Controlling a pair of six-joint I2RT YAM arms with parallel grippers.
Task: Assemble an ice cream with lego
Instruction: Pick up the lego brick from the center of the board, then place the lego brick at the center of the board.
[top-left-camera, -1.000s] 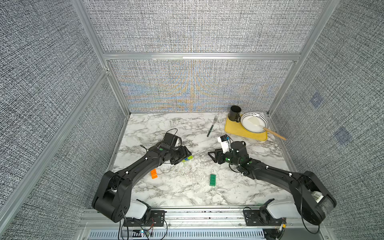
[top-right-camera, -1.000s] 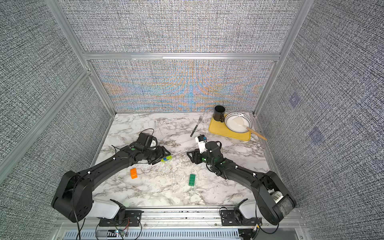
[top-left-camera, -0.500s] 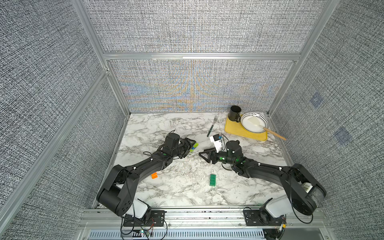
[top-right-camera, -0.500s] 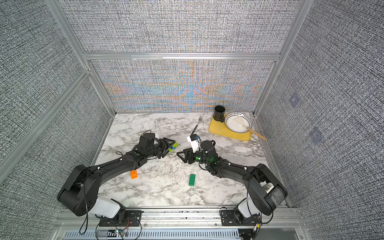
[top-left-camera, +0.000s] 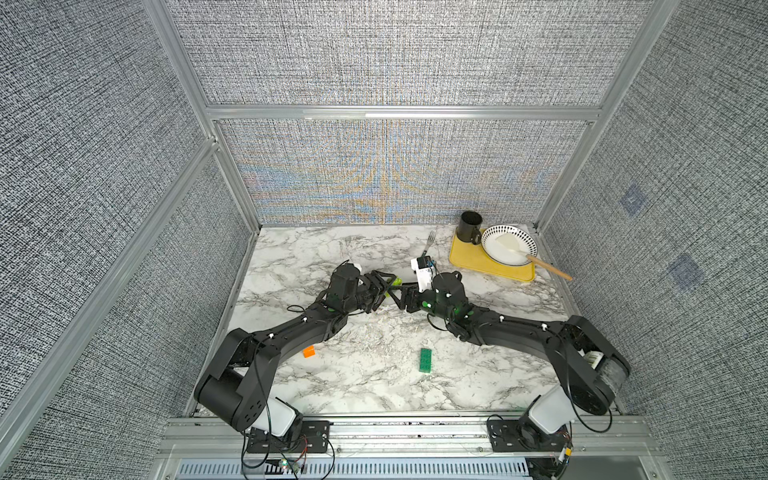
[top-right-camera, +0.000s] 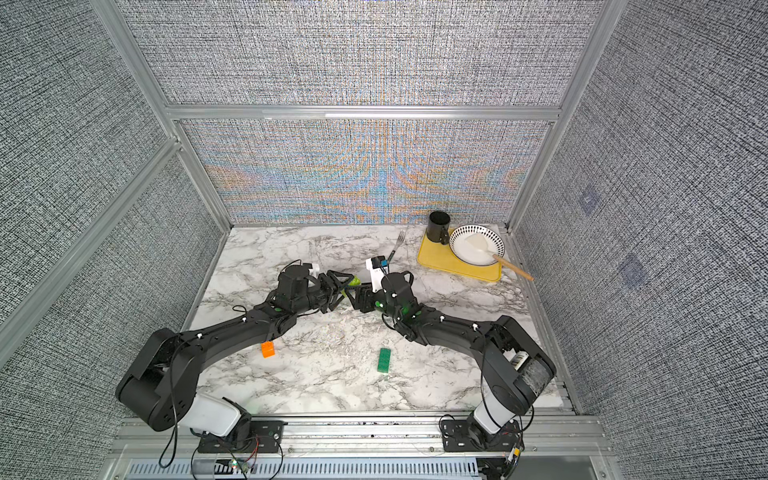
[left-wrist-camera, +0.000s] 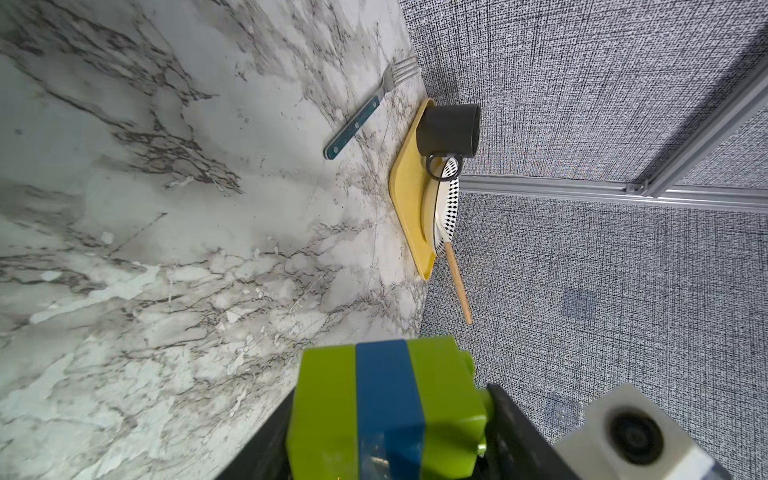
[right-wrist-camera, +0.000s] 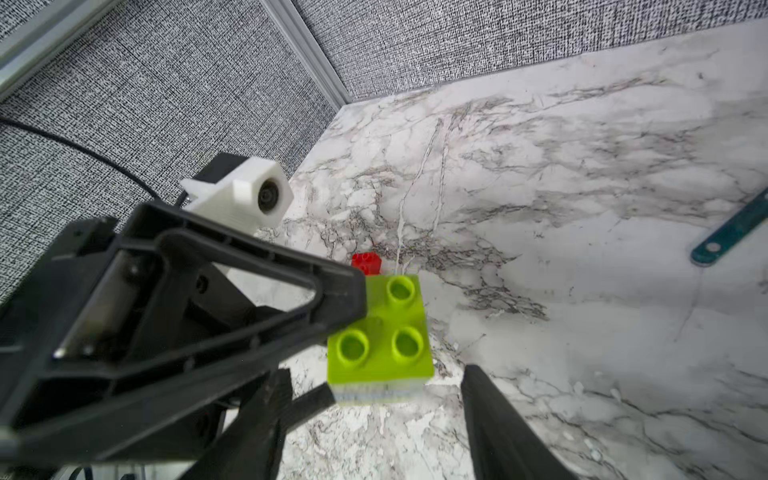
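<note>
Right wrist view, lower middle of the frame: the lime-blue-lime stem (right-wrist-camera: 378, 332) has its studs facing the lens, and the left gripper (top-left-camera: 390, 286) is clamped on it, coming in from the left of the picture. The right gripper (right-wrist-camera: 376, 374) has its fingers (right-wrist-camera: 498, 415) spread apart, one on either side of the stem's near end. There's clear daylight beside the right-hand one, but I can't tell if the other one touches.

A red brick (right-wrist-camera: 366, 263) lies on the marble just behind the stem. In both top views the two arms meet nose to nose mid-frame. The dark green brick (top-left-camera: 424, 360) and orange brick (top-left-camera: 308, 351) lie well apart lower down on the white marble table (top-left-camera: 374, 395). Upper right there's a fork (top-left-camera: 429, 243) beside a yellow tray (top-left-camera: 469, 262), which carries a black mug (top-left-camera: 469, 227) and a spotted plate (top-left-camera: 494, 253). Grey woven walls (top-left-camera: 374, 62) on aluminium framing box it all in.
</note>
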